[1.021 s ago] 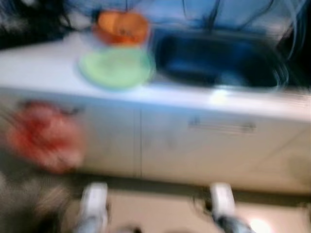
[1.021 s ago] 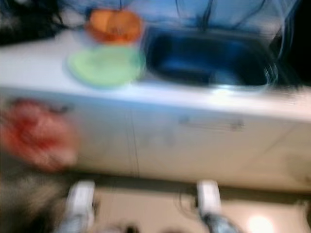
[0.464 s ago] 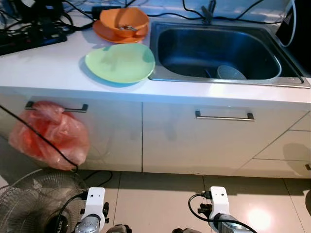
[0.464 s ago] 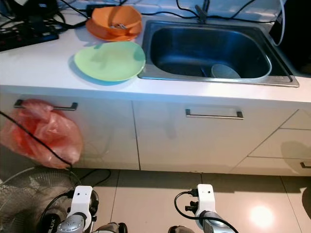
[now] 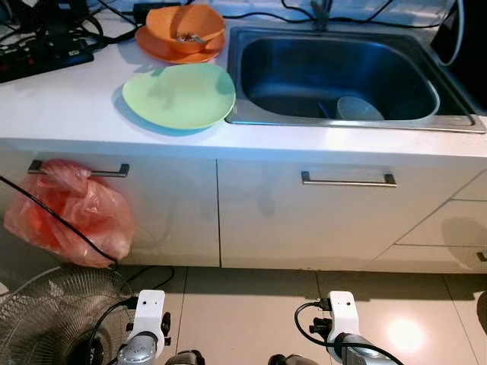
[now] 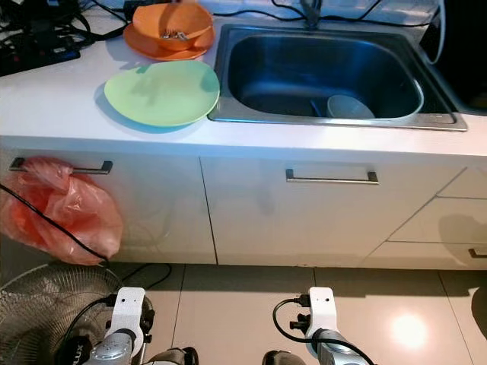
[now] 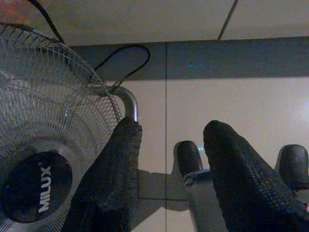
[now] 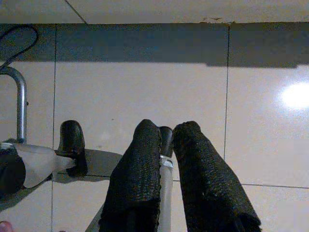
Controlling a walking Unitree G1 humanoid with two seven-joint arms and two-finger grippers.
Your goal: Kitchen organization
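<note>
A light green plate (image 5: 179,94) lies on the white counter (image 5: 68,106) just left of the steel sink (image 5: 335,72). Behind it an orange bowl (image 5: 186,28) sits on an orange plate, with small bits inside. A pale bowl (image 5: 359,109) rests in the sink's basin. Both arms hang low by the floor. My left gripper (image 7: 169,140) is open over the tiles beside a fan. My right gripper (image 8: 166,133) points at the floor with its fingers nearly together and nothing between them.
A red plastic bag (image 5: 72,217) hangs from the left cabinet handle (image 5: 76,169). A wire floor fan (image 5: 53,319) stands at the lower left with a black cable. Power strips and cables (image 5: 46,46) lie on the counter's far left. Drawers (image 5: 449,228) are at right.
The camera was blurred a second ago and is sharp now. The whole picture has shifted slightly, so the counter sits a little higher and further left. Both arms stay hanging.
</note>
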